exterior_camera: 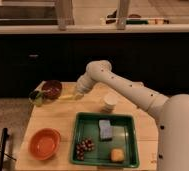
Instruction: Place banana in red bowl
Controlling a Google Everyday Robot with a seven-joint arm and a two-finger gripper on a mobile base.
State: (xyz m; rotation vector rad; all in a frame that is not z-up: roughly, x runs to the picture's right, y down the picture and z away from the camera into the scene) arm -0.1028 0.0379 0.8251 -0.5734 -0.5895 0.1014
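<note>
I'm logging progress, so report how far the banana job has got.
Done: the arm has reached across the table and its end effector is at the banana, near the dark bowl. In hand: the pickup; whether the banana is gripped cannot be told. Left: carrying it to the red bowl at the table's front left, which holds nothing yet.

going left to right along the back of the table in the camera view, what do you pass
Green item at the table's edge → dark red bowl → banana → gripper right at the banana's right end → white cup.
</note>
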